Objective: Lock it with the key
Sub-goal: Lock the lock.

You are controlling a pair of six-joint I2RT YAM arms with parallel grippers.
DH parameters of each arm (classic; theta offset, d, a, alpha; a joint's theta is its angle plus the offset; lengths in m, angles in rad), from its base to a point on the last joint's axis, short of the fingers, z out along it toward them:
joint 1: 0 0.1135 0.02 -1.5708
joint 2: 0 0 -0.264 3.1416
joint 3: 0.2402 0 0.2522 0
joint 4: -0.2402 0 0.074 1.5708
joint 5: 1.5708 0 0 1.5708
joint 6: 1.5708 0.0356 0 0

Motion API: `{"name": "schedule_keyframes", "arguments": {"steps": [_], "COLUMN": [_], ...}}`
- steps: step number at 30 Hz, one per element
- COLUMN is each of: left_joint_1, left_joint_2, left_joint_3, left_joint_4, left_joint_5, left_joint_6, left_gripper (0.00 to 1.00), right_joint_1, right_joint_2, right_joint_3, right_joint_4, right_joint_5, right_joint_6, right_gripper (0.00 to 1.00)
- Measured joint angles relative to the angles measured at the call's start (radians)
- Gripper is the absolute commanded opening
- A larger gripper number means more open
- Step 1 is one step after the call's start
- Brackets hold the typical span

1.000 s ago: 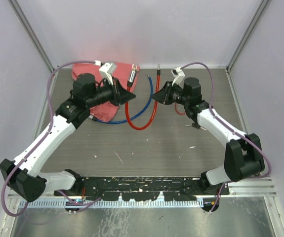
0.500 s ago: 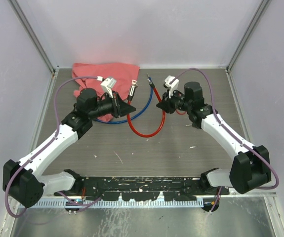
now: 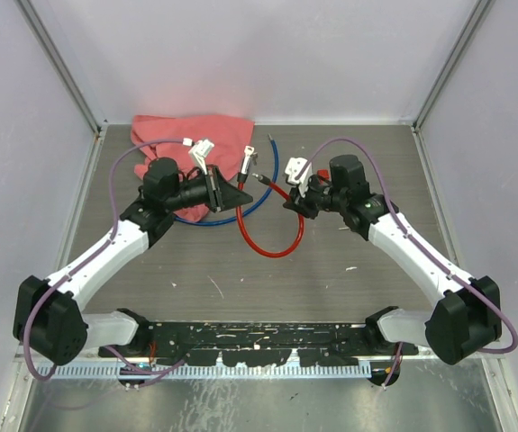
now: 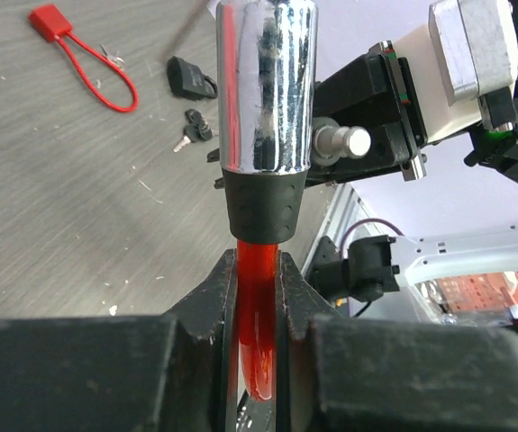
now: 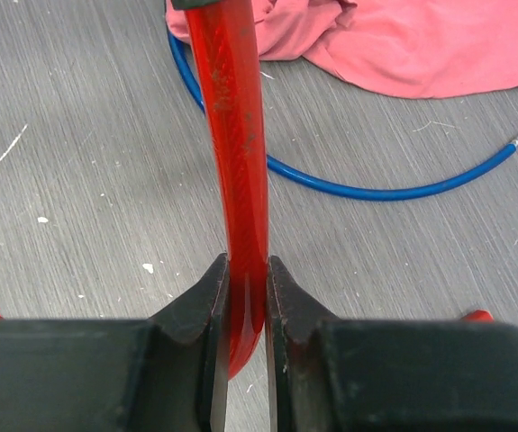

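A red cable lock [image 3: 277, 241] hangs in a loop between my two grippers above the table's middle. My left gripper [image 3: 243, 195] [image 4: 257, 297] is shut on the red cable just below its chrome barrel end [image 4: 266, 85] [image 3: 247, 161]. My right gripper [image 3: 286, 203] [image 5: 245, 288] is shut on the cable's other end [image 5: 238, 171], a short way from the barrel. Small keys [image 4: 192, 130] lie on the table beside a black padlock [image 4: 190, 78] in the left wrist view. In the top view the right arm covers the padlock.
A pink cloth [image 3: 189, 134] [image 5: 403, 40] lies at the back left. A blue cable [image 3: 268, 184] [image 5: 376, 187] curves over the table under the grippers. A small red padlock with a thin red loop [image 4: 53, 22] lies beyond the black padlock.
Both grippers have come nearer to me with the red cable. Its two ends now stand close to each other and the loop hangs toward the front.
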Motion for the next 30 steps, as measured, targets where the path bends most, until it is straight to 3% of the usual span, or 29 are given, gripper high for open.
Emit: {"name": "schedule_keyframes", "arguments": {"steps": [30], "left_joint_1": [-0.026], "left_joint_2": [0.034], "left_joint_3": [0.021], "left_joint_4": [0.075], "left_joint_5": [0.148], "left_joint_6": [-0.064], "left_gripper": [0.0], "right_joint_1": [0.014], "right_joint_2": [0.001], "right_joint_3": [0.023], "right_joint_4": [-0.027], "right_joint_5": [0.086], "right_joint_6": [0.001], "right_gripper": [0.01]}}
